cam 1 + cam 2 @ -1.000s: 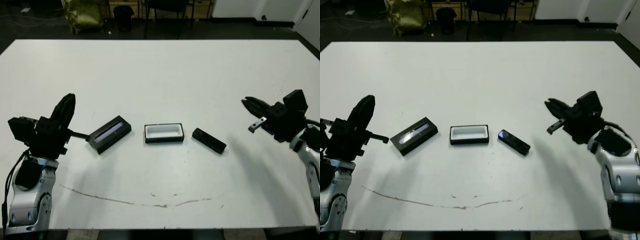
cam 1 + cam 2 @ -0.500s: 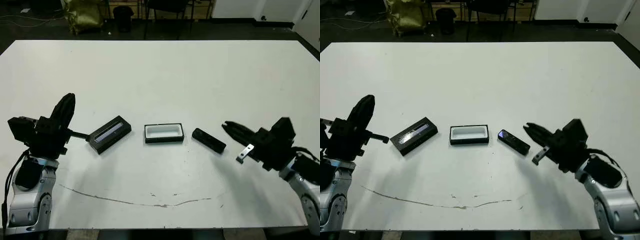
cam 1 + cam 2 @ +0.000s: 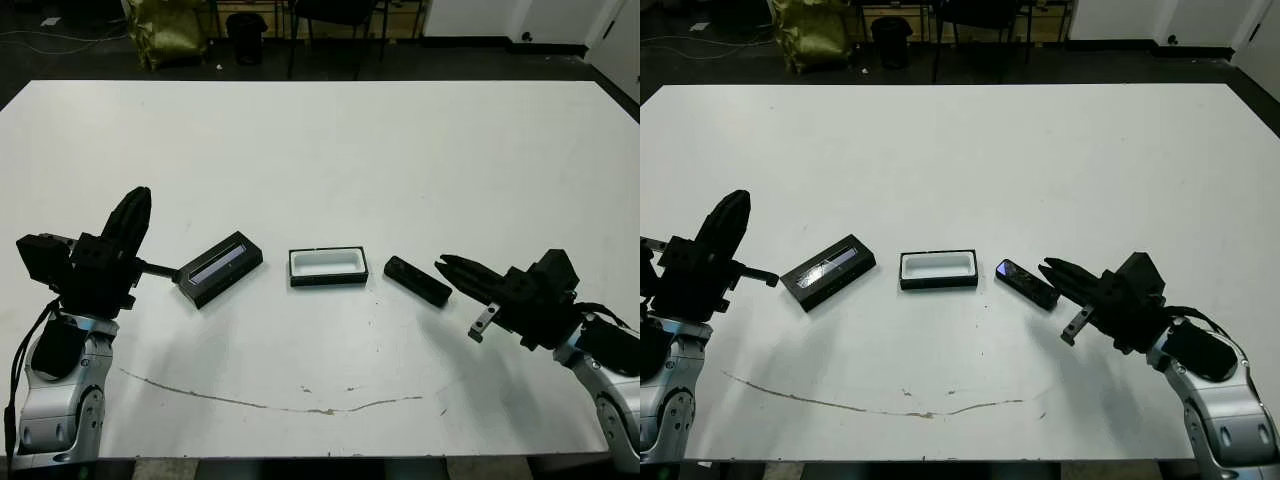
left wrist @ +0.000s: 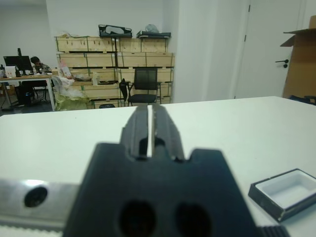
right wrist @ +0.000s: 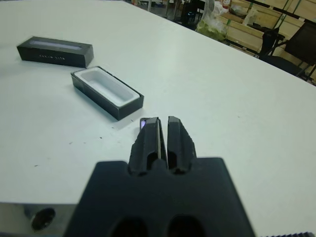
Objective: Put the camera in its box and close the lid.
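Note:
The camera (image 3: 418, 280), a small black bar, lies on the white table just right of the box (image 3: 327, 280), an open tray with a white inside. Left of the box lies the lid (image 3: 219, 268), black with a pale silvery-blue strip, turned at an angle. My right gripper (image 3: 443, 262) is shut and low over the table, its tips right beside the camera's right end. In the right wrist view the fingers (image 5: 148, 138) hide most of the camera (image 5: 143, 123). My left gripper (image 3: 139, 195) is shut, raised at the table's left, apart from the lid.
A long thin brown scuff (image 3: 270, 405) runs across the table near its front edge. Beyond the far edge are a dark floor, a yellow-green bag (image 3: 165, 30) and chair legs. The left wrist view shows a chair (image 4: 145, 85), wooden crates and a person at a desk.
My right arm has swung left and down, from the table's right side to just beside the camera. The left arm, lid, box and camera have not moved.

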Robot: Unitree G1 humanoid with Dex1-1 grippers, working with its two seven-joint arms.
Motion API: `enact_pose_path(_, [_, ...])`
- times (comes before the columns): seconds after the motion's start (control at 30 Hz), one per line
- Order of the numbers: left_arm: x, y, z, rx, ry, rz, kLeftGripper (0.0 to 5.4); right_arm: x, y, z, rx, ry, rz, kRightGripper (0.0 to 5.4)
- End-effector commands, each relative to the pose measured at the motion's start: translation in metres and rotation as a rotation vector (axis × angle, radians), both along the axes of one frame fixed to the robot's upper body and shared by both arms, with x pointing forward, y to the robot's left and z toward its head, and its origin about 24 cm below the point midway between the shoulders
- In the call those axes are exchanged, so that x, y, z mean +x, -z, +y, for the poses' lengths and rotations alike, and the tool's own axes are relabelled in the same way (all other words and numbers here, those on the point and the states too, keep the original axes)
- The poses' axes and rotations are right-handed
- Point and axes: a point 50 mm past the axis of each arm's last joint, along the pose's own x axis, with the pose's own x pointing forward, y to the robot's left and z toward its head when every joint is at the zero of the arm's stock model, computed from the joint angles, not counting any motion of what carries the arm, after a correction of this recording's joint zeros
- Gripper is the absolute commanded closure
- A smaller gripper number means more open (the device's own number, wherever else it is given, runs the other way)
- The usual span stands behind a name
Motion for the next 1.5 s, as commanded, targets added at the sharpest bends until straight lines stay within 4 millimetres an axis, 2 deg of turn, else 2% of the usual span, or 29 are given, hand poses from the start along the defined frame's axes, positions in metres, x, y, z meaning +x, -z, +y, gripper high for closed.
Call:
enact_pose_path(0.03, [0.000,0.006,0.000,-0.008,0.003,0.039,5.40,0.001,0.005,-0.004,-0.047,0.008,0.021,5.39])
enact_pose_path(0.17, [0.001,0.006,-0.001,-0.007,0.000,0.040,5.40,0.002,0.004,-0.003,-0.102,0.022,0.022,5.39])
enact_pose_path(0.43, [0.001,0.006,0.000,-0.013,0.000,0.045,5.40,0.003,0.008,-0.002,-0.082,-0.015,0.056,5.39])
enact_pose_path(0.73, [0.000,0.007,0.000,-0.002,-0.011,0.049,5.40,0.005,0.005,-0.002,-0.112,-0.100,0.097,5.39])
enact_pose_path(1.0, [0.001,0.010,0.000,0.002,-0.013,0.055,5.40,0.008,0.000,-0.005,-0.179,-0.104,0.166,5.39])
enact_pose_path(1.1, [0.000,0.010,0.001,-0.012,-0.006,0.058,5.40,0.009,0.000,-0.007,-0.183,-0.097,0.190,5.03])
enact_pose_path(1.5, [0.000,0.011,0.001,-0.012,0.000,0.056,5.40,0.013,0.008,-0.009,-0.152,-0.157,0.209,2.33])
